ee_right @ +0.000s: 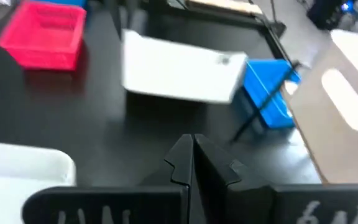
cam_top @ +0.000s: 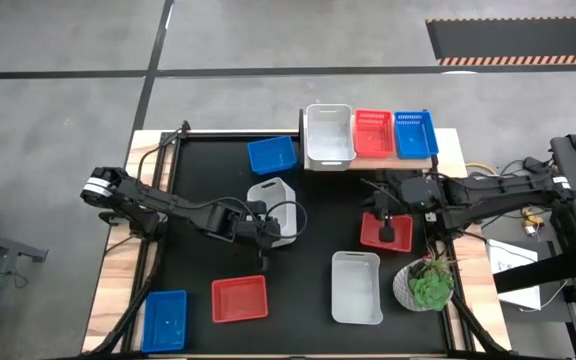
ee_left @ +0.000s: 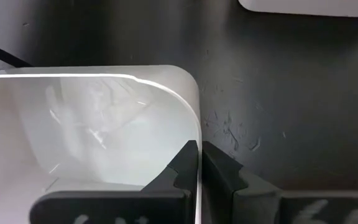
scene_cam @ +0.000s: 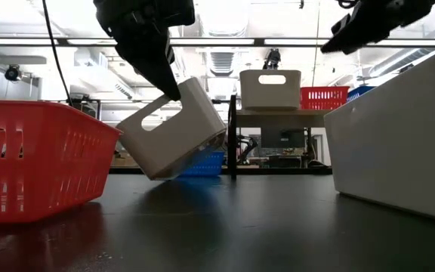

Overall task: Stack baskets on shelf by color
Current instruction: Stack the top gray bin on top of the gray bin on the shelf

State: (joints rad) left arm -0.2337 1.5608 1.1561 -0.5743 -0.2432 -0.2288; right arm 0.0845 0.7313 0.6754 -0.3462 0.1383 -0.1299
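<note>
White basket pinched by its rim in left end effector, tilted off surface for shelf; right end effector closed, empty.

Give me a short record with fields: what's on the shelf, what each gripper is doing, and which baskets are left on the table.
shelf: light-wood shelf board carries one white, one red, one blue plastic basket
left gripper: shut on the rim of a white plastic basket, lifted and tilted
right gripper: shut, holding nothing, above a red plastic basket
left on table: two blue, two red, one white, plus the lifted white
</note>
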